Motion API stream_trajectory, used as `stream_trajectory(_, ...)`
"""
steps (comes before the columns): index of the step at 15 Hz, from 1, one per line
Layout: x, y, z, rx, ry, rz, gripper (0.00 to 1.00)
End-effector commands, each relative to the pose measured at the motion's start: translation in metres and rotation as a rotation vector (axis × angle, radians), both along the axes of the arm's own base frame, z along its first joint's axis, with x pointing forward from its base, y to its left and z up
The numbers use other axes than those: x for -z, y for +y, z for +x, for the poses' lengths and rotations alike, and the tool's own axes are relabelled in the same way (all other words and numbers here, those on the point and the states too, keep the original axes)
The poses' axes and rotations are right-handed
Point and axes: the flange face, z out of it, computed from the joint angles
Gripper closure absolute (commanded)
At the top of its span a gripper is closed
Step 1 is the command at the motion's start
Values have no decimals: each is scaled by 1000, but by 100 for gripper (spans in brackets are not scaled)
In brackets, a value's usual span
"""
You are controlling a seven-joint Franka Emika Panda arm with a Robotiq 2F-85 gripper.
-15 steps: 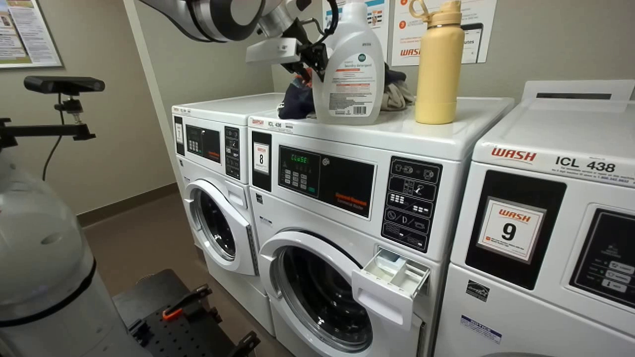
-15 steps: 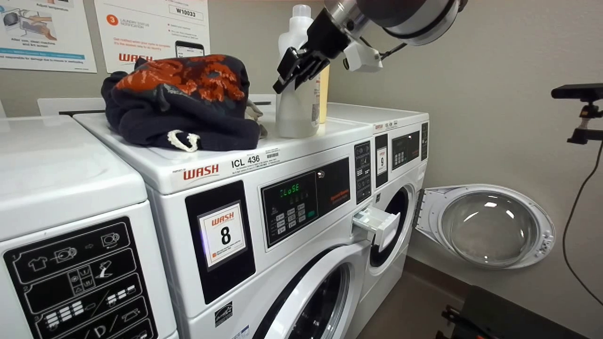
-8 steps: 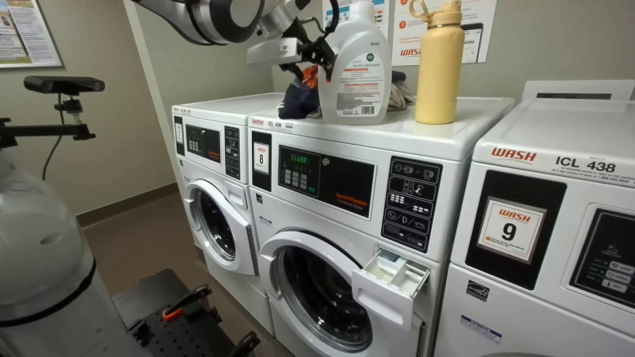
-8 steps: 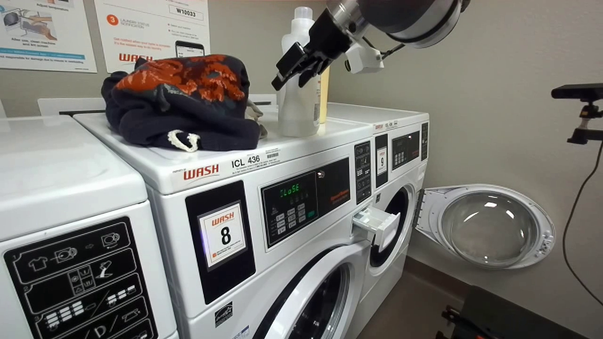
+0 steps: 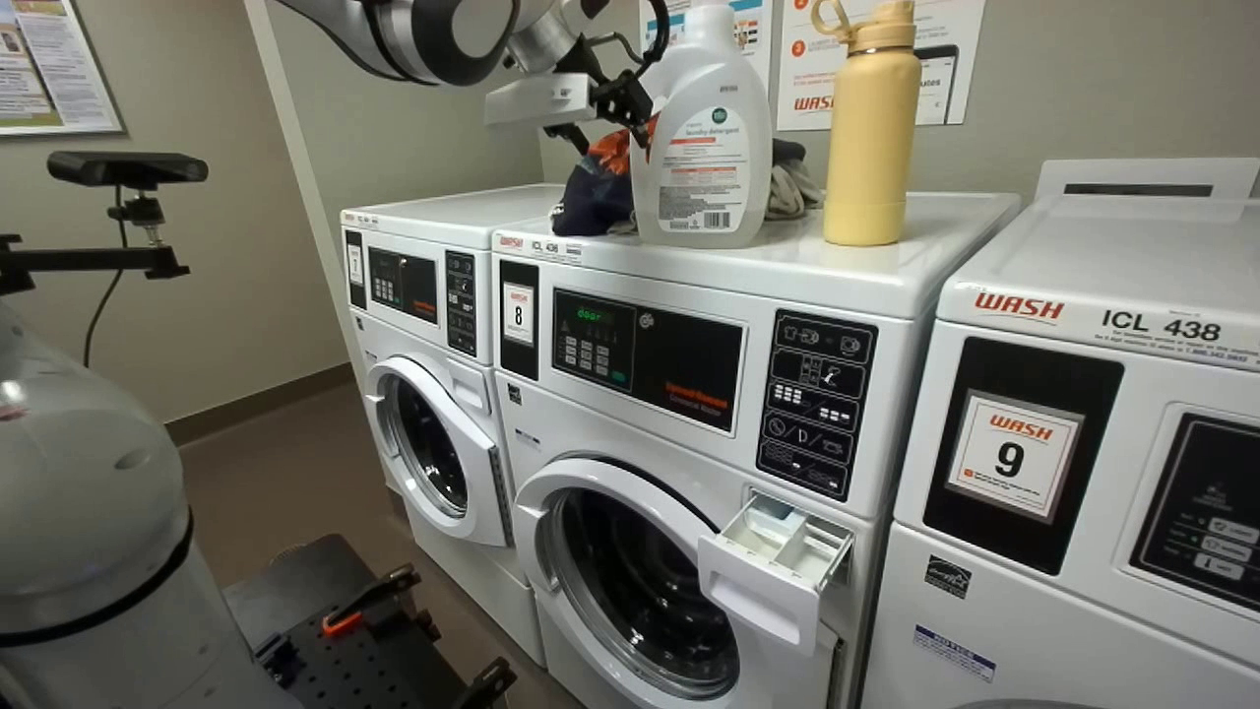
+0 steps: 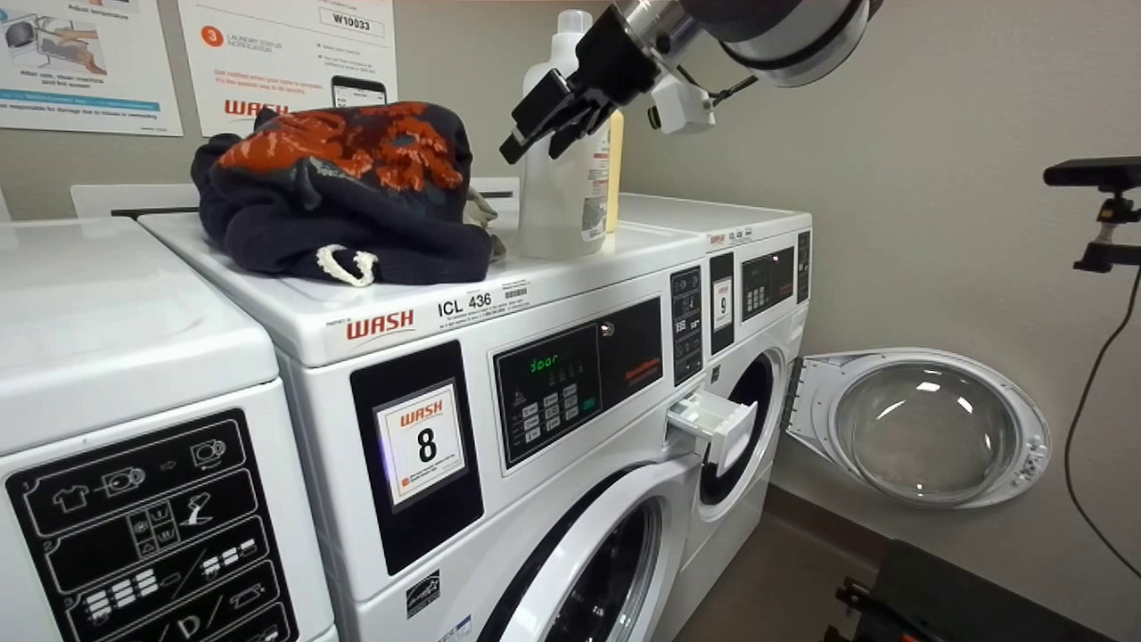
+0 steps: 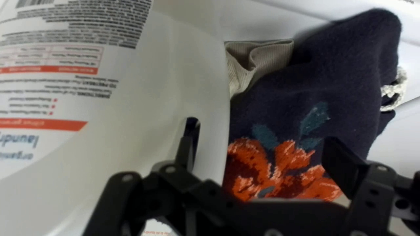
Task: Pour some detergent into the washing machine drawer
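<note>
Detergent jug [image 5: 704,167] upright on washer [image 5: 679,453], pale-blue insert [image 5: 776,515] in pulled-out drawer [image 5: 758,596], pincer [image 7: 258,144] jaws wide apart.

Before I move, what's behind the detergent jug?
In an exterior view, navy clothing and beige fabric show past opposite sides of the jug, and a poster behind its top. It hides whatever lies between.

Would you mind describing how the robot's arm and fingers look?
The arm is rounded, whitish-grey and black-banded, with a silvery wrist. Near it are a white box and a black cable. The fingers are black, angular and jointed, with blocky ends.
</note>
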Motion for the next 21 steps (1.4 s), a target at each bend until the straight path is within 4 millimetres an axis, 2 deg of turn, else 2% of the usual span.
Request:
stream_trajectory(1, 1, 0, 8, -51, -21, -9, 0)
stream_trajectory(9, 12, -12, 25, -22, -66, -34, 0)
stream_trajectory(21, 2, -1, 45, -49, -97, 47, 0)
